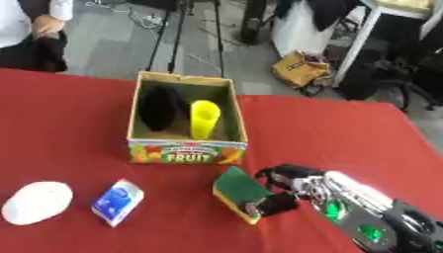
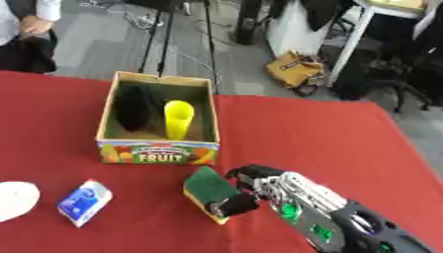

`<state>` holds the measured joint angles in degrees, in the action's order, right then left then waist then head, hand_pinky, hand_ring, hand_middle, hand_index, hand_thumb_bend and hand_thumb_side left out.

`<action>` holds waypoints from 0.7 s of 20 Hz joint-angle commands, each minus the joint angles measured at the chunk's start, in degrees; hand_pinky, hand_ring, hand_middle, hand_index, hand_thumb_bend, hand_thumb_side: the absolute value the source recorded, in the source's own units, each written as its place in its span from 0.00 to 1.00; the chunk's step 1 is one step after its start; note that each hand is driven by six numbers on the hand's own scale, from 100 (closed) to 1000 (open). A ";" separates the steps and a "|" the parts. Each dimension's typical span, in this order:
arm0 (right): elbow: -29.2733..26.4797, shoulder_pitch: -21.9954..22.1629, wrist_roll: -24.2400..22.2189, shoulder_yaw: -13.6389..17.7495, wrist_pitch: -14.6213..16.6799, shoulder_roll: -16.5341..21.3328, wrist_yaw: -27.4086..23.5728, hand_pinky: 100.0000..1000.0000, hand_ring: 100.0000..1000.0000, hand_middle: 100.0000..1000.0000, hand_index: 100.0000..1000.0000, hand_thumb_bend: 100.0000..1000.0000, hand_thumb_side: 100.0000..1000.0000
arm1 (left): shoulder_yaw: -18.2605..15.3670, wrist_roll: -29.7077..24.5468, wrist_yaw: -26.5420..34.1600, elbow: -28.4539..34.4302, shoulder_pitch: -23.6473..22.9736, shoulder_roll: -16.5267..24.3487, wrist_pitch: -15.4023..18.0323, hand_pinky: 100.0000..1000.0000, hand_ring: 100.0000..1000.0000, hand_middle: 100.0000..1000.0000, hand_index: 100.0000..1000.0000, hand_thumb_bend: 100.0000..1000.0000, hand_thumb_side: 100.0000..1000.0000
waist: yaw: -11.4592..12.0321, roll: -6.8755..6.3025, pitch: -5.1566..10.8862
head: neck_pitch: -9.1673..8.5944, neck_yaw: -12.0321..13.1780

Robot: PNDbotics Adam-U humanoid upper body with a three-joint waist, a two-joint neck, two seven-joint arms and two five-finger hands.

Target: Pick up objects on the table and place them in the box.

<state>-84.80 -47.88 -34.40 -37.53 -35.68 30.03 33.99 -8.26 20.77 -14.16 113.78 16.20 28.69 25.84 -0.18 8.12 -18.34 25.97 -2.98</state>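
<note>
A green and yellow sponge lies tilted on the red table, just in front of the cardboard fruit box. My right hand comes in from the lower right, its fingers open beside the sponge's right side and its thumb at the near end. Inside the box sit a yellow cup and a black object. At the front left lie a blue and white packet and a white rounded object. My left hand shows in neither view.
Beyond the far table edge are tripod legs, a brown bag on the floor and a seated person at the upper left. Bare red cloth stretches to the right of the box.
</note>
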 commanded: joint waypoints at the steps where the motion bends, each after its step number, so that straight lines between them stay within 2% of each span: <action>1: -1.21 -1.07 -5.94 0.27 -5.98 1.51 0.32 0.94 0.96 0.66 0.97 0.44 0.67 | -0.36 -0.34 0.22 0.81 0.88 0.95 0.15 1.00 1.00 0.91 0.90 0.00 1.00 | 0.01 -0.41 1.00 | -0.25 -0.09; 3: -1.07 -1.13 -6.16 0.16 -5.81 1.38 0.49 0.94 0.96 0.68 0.97 0.45 0.69 | -0.36 -0.40 0.23 0.81 0.93 0.93 0.15 1.00 1.00 0.91 0.90 0.00 1.00 | 0.02 -0.38 0.97 | -0.21 -0.14; 4: -0.98 -1.15 -6.34 0.02 -5.72 1.27 0.56 0.95 0.98 0.74 0.99 0.48 0.72 | -0.35 -0.44 0.25 0.81 0.94 0.88 0.13 1.00 1.00 0.91 0.90 0.00 1.00 | 0.04 -0.34 0.93 | -0.14 -0.18; 6: -0.82 -1.21 -6.63 -0.12 -5.58 1.11 0.70 0.95 0.99 0.75 1.00 0.49 0.72 | -0.35 -0.51 0.28 0.81 0.96 0.83 0.10 1.00 1.00 0.91 0.91 0.00 1.00 | 0.04 -0.30 0.90 | -0.09 -0.21; 7: -0.75 -1.22 -6.75 -0.14 -5.56 1.06 0.74 0.95 1.00 0.89 1.00 0.53 0.82 | -0.35 -0.53 0.30 0.81 0.95 0.82 0.10 1.00 1.00 0.91 0.91 0.00 1.00 | 0.05 -0.30 0.89 | -0.08 -0.22; 8: -0.44 -1.24 -7.09 -0.21 -5.88 0.88 0.67 0.95 1.00 0.89 1.00 0.53 0.82 | -0.35 -0.56 0.32 0.81 0.93 0.80 0.09 1.00 1.00 0.91 0.91 0.00 1.00 | 0.08 -0.29 0.86 | -0.07 -0.23; 9: -0.21 -1.33 -7.42 -0.27 -6.26 0.67 0.59 0.95 1.00 0.91 1.00 0.56 0.88 | -0.35 -0.59 0.34 0.81 0.92 0.79 0.09 1.00 1.00 0.91 0.91 0.00 1.00 | 0.10 -0.28 0.85 | -0.06 -0.26; 14: 1.66 -1.57 -8.46 -0.50 -8.80 -1.50 0.10 0.95 1.00 0.92 1.00 0.59 0.91 | -0.41 -0.67 0.44 0.81 1.12 0.77 0.07 1.00 1.00 0.91 0.91 0.00 1.00 | 0.13 -0.14 0.79 | -0.13 -0.61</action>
<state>-83.31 -48.43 -34.49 -38.47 -35.59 28.18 34.22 -8.27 20.36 -13.97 113.78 16.58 28.69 25.88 -0.03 8.30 -18.40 25.98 -3.33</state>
